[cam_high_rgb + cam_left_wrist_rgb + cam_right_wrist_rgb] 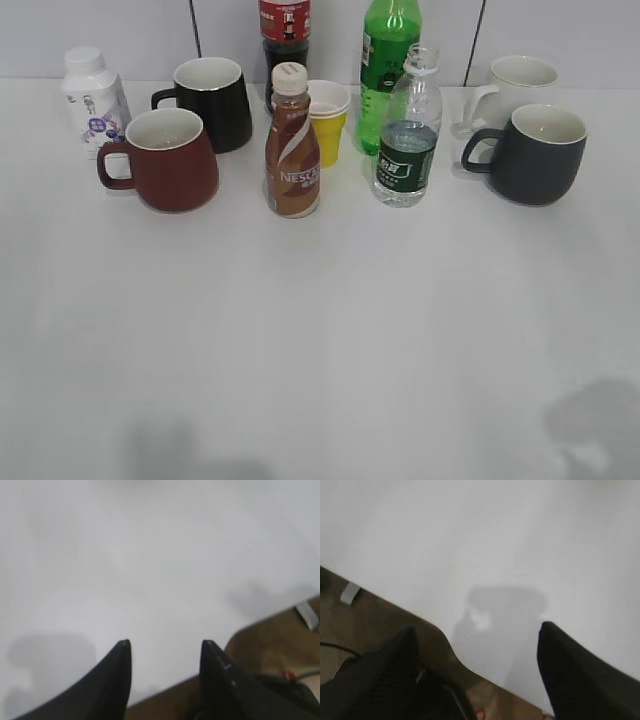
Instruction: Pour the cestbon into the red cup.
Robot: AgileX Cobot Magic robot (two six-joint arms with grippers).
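Two hands hang spread and empty over the near edge of the worktop [320, 340]: the left hand [165, 652] and the right hand [477, 637]. The cestbon [407, 130] stands upright beside the Nescafe bottle [292, 145], with the red cup [170, 158] further left.

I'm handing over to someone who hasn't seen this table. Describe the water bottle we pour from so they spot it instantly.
Look at the row of drinks along the far side of the white table. Right of the yellow paper cup, just in front of the tall bright-green soda bottle, stands the cestbon. It is the only clear bottle there: small, uncapped, partly full of water, with a dark green label.
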